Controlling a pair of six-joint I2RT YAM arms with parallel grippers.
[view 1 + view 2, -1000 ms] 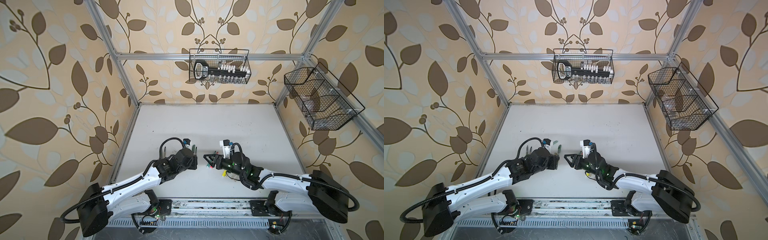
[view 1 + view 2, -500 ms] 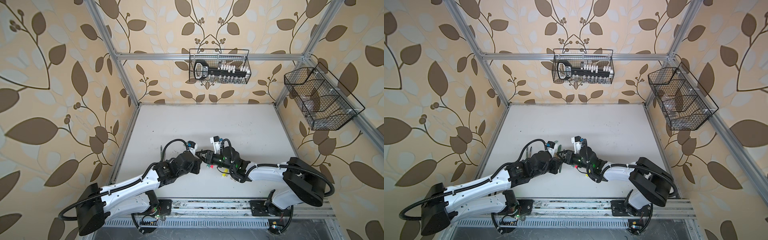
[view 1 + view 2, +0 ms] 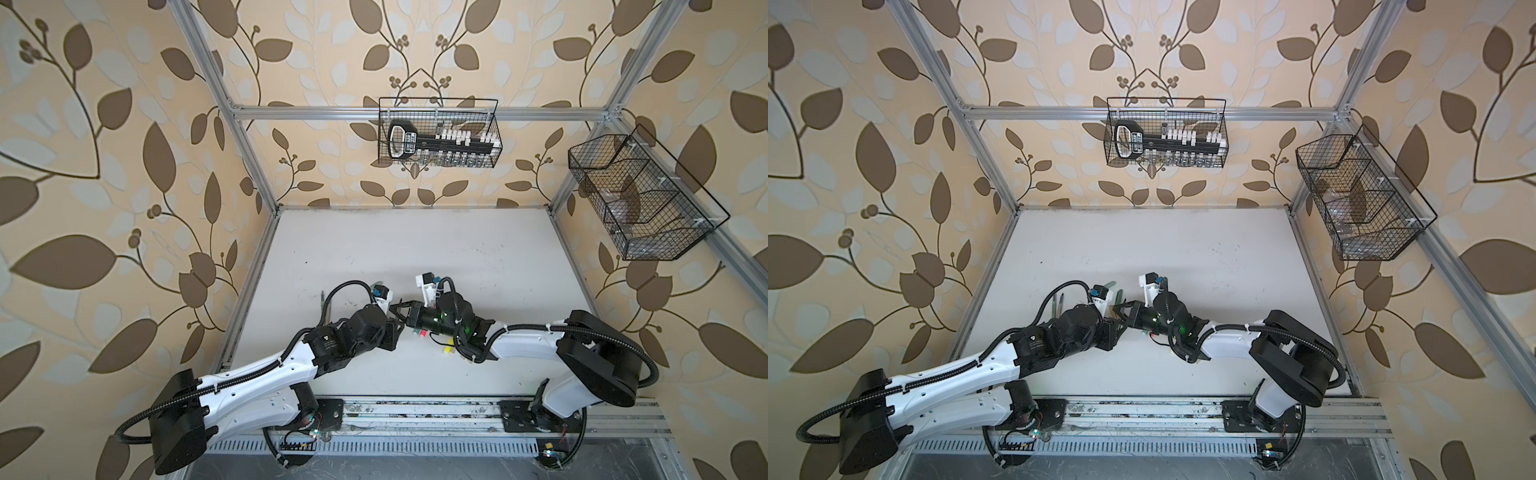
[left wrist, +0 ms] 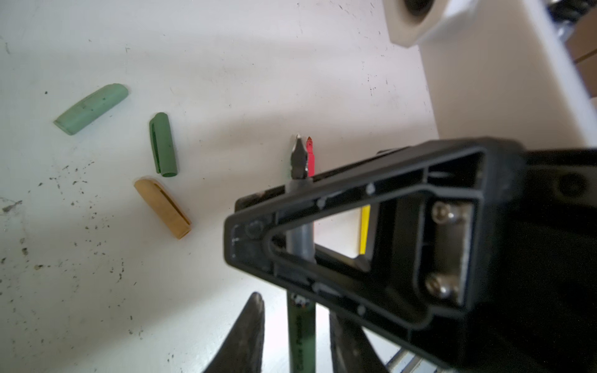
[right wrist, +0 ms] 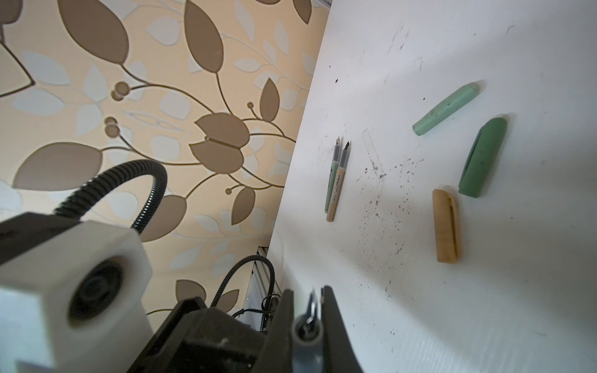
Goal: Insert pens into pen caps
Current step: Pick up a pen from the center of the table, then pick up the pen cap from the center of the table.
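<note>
**Dark green pen** (image 4: pixel 298 336): held between the two grippers near the middle of the white table (image 3: pixel 415 249), toward its near edge. Whether it touches the table cannot be told. In both top views the grippers hide it.

**Right gripper** (image 5: pixel 309 290): fingers pressed onto the pen's grey neck, just behind the nib.

**Left gripper** (image 4: pixel 294 305): fingers spread, with a sliver of bare table showing on each side of the barrel. The picture's edge cuts off the barrel's rear end.

**Grey-green pen** (image 5: pixel 331 181) and **tan pen** (image 5: pixel 337 193): lying side by side and touching, left of the arms.

**Pink-red marker** (image 4: pixel 311 160): only the tip shows; the right gripper hides the rest.

**Yellow marker** (image 4: pixel 365 229): one strip shows through the finger's open frame.

**Sage cap** (image 4: pixel 92 108), **dark green cap** (image 4: pixel 163 143) and **tan cap** (image 4: pixel 163 208): lying apart from one another, just on the far side of the grippers.
</note>
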